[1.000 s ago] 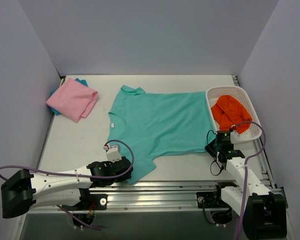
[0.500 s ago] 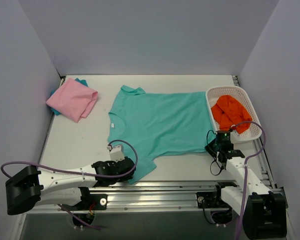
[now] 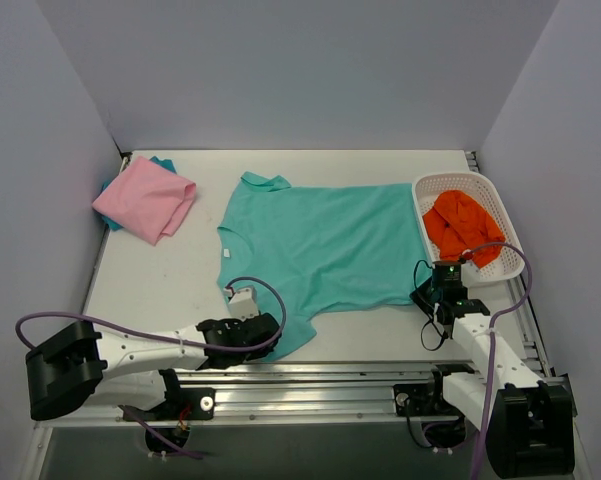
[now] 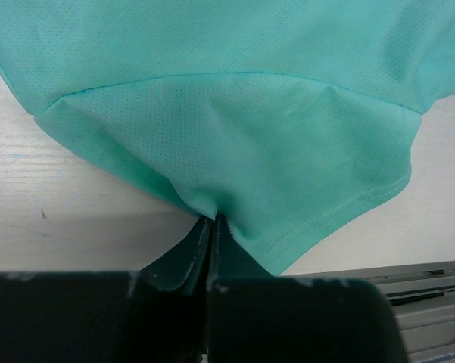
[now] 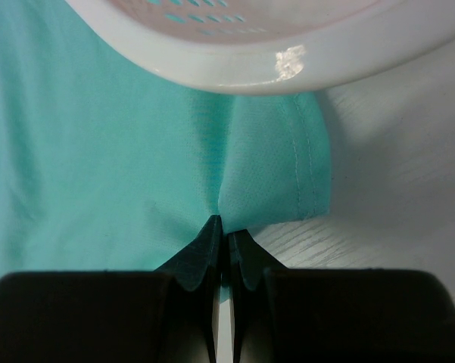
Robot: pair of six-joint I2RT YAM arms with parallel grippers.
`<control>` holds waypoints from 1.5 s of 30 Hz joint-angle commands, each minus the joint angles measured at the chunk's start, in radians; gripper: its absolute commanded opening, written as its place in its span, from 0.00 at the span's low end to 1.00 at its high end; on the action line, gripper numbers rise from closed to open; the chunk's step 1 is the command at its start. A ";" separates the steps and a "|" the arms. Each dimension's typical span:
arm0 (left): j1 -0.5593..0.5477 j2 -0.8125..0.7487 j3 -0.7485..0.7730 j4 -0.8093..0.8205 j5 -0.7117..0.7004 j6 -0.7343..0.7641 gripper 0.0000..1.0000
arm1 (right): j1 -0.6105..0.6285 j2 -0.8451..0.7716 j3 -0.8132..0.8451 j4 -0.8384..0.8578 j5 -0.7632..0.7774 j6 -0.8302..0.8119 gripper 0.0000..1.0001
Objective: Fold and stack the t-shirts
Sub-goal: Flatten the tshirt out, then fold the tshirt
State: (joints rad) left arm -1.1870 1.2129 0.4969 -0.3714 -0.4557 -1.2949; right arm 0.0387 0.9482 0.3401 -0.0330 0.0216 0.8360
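A mint-teal t-shirt [image 3: 320,250] lies spread flat across the middle of the table. My left gripper [image 3: 270,328] is shut on its near sleeve [image 4: 235,166], the cloth pinched between the tips [image 4: 212,219]. At the shirt's near hem corner by the basket, my right gripper [image 3: 433,290] is shut on the teal cloth [image 5: 121,151], which puckers at the jaws [image 5: 221,225]. A folded pink t-shirt [image 3: 145,200] rests at the far left, on top of a bit of teal cloth [image 3: 161,160].
A white lattice basket [image 3: 500,205] at the right holds an orange garment [image 3: 460,225]; its rim [image 5: 235,68] overhangs the shirt's hem close to my right gripper. The metal rail [image 3: 320,375] runs along the table's near edge.
My left arm slid right along the near edge to the sleeve, and its jaws closed on the teal cloth. The right arm has not moved.
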 commanded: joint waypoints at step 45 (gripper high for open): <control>0.670 0.126 0.402 0.152 0.184 0.535 0.02 | -0.005 0.362 0.367 0.097 0.057 0.052 0.00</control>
State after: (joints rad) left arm -0.5613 1.2850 0.8196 -0.3401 -0.3199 -0.8017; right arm 0.0387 1.2587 0.6182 0.0486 0.0319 0.8711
